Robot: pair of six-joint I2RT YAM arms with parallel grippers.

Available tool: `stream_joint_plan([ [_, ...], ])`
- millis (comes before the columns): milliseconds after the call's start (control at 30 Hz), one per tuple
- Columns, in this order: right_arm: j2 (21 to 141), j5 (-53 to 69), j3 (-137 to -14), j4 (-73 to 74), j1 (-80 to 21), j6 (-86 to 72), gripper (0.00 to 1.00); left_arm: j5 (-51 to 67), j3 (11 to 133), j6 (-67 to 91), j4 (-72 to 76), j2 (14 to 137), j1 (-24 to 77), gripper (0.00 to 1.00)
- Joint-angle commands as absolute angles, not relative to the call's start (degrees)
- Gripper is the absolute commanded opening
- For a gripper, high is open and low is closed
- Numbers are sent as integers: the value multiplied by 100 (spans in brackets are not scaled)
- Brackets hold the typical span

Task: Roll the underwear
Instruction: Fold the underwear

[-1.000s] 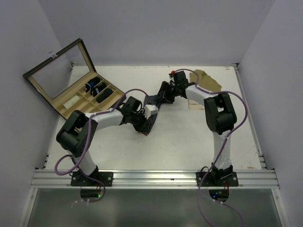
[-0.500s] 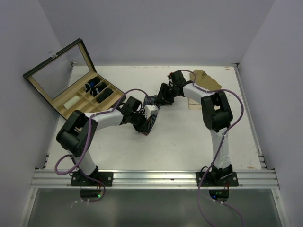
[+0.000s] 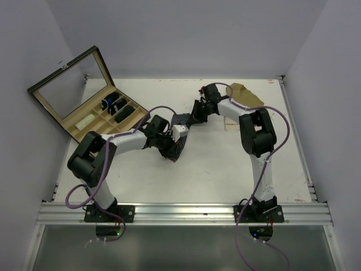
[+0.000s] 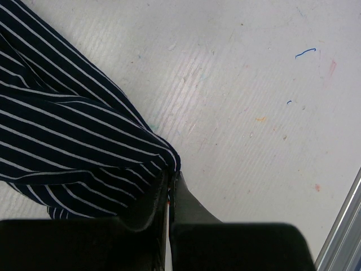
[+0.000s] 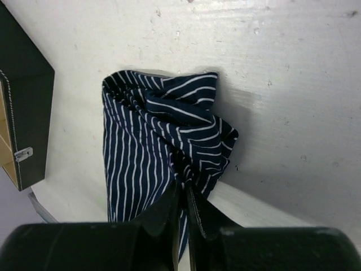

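At the far left of the table (image 3: 225, 169), a wooden organizer box (image 3: 76, 131) is seen with its glass lid propped open. Dark rolled items (image 3: 115, 106) are held in its rear compartments, and a white item (image 3: 86, 121) in a nearer one.

Right of the box, the left gripper (image 3: 171, 153) is lowered to the near end of the striped underwear (image 3: 179, 135). In the left wrist view its fingers (image 4: 151, 210) are seen pressed together, with a corner of the navy, white-lined fabric (image 4: 67, 135) pinched at their tips (image 4: 170, 182).

The striped underwear is found near the middle of the table, stretched as a crumpled band between the two grippers and lying to the right of the box.

At its far end, the right gripper (image 3: 194, 118) is set down on the fabric. In the right wrist view the garment (image 5: 152, 147) is seen bunched and partly folded over itself, and the fingers (image 5: 162, 213) are drawn nearly together, with a fold clamped between them (image 5: 183, 195).

Farther right, at the back of the table, a tan cloth (image 3: 247, 94) is left well apart from the underwear.
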State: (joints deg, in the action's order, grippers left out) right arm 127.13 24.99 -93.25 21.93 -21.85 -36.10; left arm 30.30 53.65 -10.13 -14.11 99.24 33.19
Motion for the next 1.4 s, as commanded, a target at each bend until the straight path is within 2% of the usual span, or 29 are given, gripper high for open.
stream_joint_plan([
  [0,12463,2426,-9711,2311,-2224,-3375,11,2496,5212,-1239,-2180,10248,3331,0],
  [67,12480,2391,-9791,2382,-2224,-3358,13,2487,5221,-1248,-2188,10248,3340,0],
  [133,12498,2286,-9922,2522,-2224,-3296,27,2479,5229,-1257,-2206,10239,3340,0],
  [167,12489,2276,-9923,2531,-2224,-3287,26,2479,5229,-1248,-2206,10248,3331,0],
  [233,12472,2285,-9888,2418,-2224,-3252,13,2479,5238,-1257,-2215,10248,3340,0],
  [367,12524,2390,-9922,2364,-2224,-3234,0,2470,5238,-1248,-2224,10257,3331,0],
  [833,12788,2461,-10266,2048,-2224,-2927,0,2461,5273,-1266,-2250,10327,3340,0],
  [1367,12814,2004,-9958,1828,-2030,-2663,0,2487,5335,-1327,-2338,10432,3340,0],
])
